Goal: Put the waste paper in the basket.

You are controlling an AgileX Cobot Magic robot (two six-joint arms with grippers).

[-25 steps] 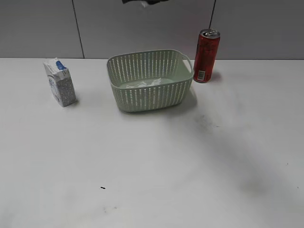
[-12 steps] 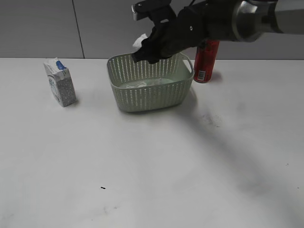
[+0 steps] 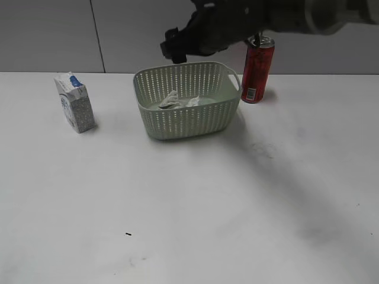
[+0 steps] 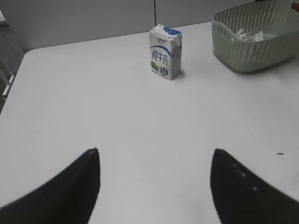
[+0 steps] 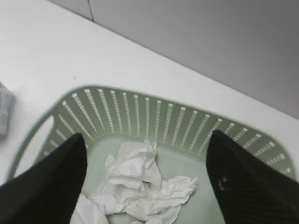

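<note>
Stretching across every view is a plain white table (image 3: 189, 201), matte and mostly clean, with a small dark speck (image 3: 128, 234) near its front edge and faint grey smudges toward the right. Behind it stands a grey wall (image 3: 53, 35) split by thin dark vertical seams, meeting the table's back edge in a straight line.

The pale green basket (image 3: 204, 121) sits on the table toward the back, just left of a tall red can (image 3: 258, 69) that stands upright near its right rim handle. The waste paper (image 3: 177, 100) lies inside the basket on its floor; the right wrist view shows it as crumpled white wads (image 5: 140, 182) bunched together short of the perforated far wall (image 5: 154, 121). Well apart to the left, a white-and-blue carton (image 3: 74, 102) stands upright, printed with Chinese characters in the left wrist view (image 4: 165, 58).

The right gripper (image 3: 173, 48) hangs above the basket's back left rim, its dark arm reaching in from the upper right. Its two black fingers (image 5: 51, 186) are spread wide with nothing between them, the paper showing in the gap below. The left gripper (image 4: 154, 186) hovers over bare table near the front, fingers (image 4: 70, 186) likewise parted and holding nothing
</note>
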